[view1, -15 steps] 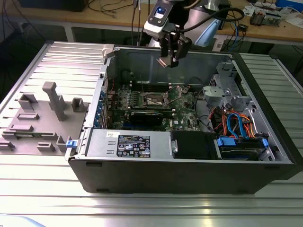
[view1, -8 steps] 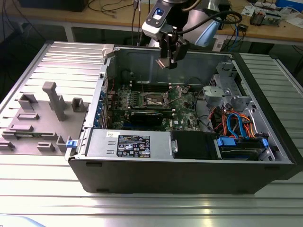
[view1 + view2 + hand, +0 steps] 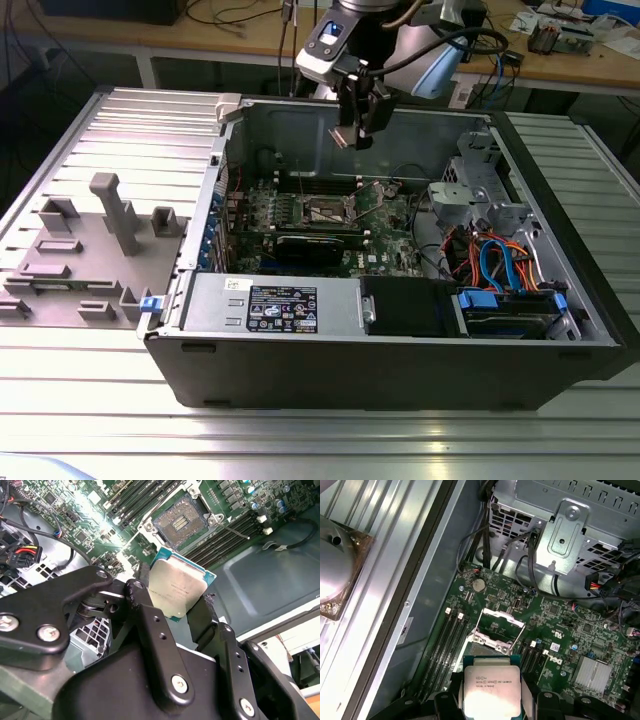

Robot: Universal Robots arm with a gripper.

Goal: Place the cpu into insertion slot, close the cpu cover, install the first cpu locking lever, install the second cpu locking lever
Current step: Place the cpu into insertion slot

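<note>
cpu (image 3: 491, 690) is pinched edge-on by the gripper (image 3: 175, 595) and held clear above the bare insertion slot (image 3: 180, 522). cpu cover (image 3: 496, 628) seems flipped open.

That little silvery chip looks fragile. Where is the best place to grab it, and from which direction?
By two opposite thin edges, coming from above its flat face. The cpu is a thin square, so its edges are the only parallel sides to pinch. The gripper holds it that way now, leaving the silvery face bare.
</note>
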